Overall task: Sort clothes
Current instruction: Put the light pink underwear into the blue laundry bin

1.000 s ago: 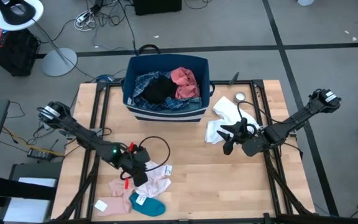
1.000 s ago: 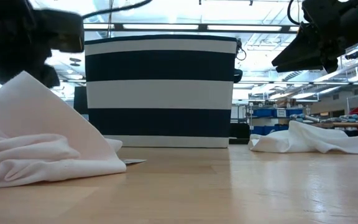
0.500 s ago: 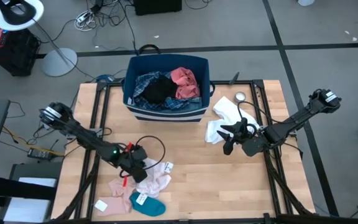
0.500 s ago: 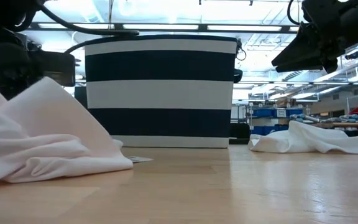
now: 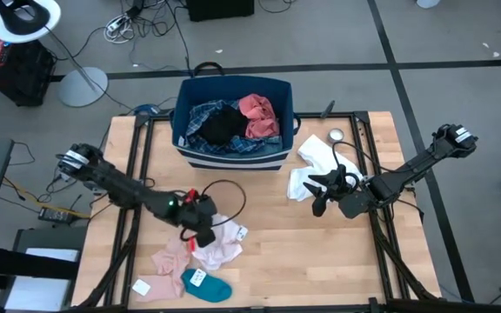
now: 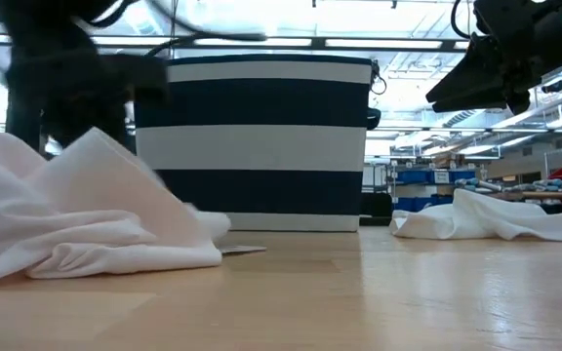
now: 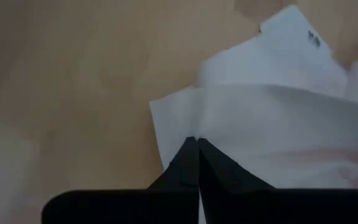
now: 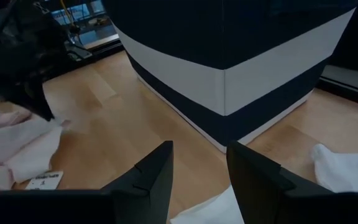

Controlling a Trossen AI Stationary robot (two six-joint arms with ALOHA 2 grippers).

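Note:
My left gripper (image 5: 202,223) is shut on a pale pink-white garment (image 5: 218,247) at the table's near left; the garment also shows in the low view (image 6: 76,224). A pink piece (image 5: 171,256) and a teal sock (image 5: 208,285) lie flat beside it. My right gripper (image 5: 320,191) is open and empty, hovering over the near end of a white piece (image 5: 314,156) that lies on the table's right half. The bin (image 5: 233,123) holds a plaid shirt, a dark piece and a coral-red piece (image 5: 259,115). My left gripper pinches the pale garment between its two shut fingers at a raised edge of the cloth (image 7: 194,127). The fingers come from above, slanting toward the table's right. The cloth rises in a peak at the fingers, and the rest lies slack on the table (image 6: 115,253).
The dark blue striped bin (image 6: 252,136) stands at the table's far middle. A small round metal tin (image 5: 336,136) sits at the far right, beside the white piece. A white tag (image 5: 141,286) lies at the near left. Bare wood (image 5: 303,261) shows at the near middle and right.
My left gripper has moved toward the table's far edge, still shut on the pale garment. The garment has slid along the table with it, away from the pink piece, which has stayed put.

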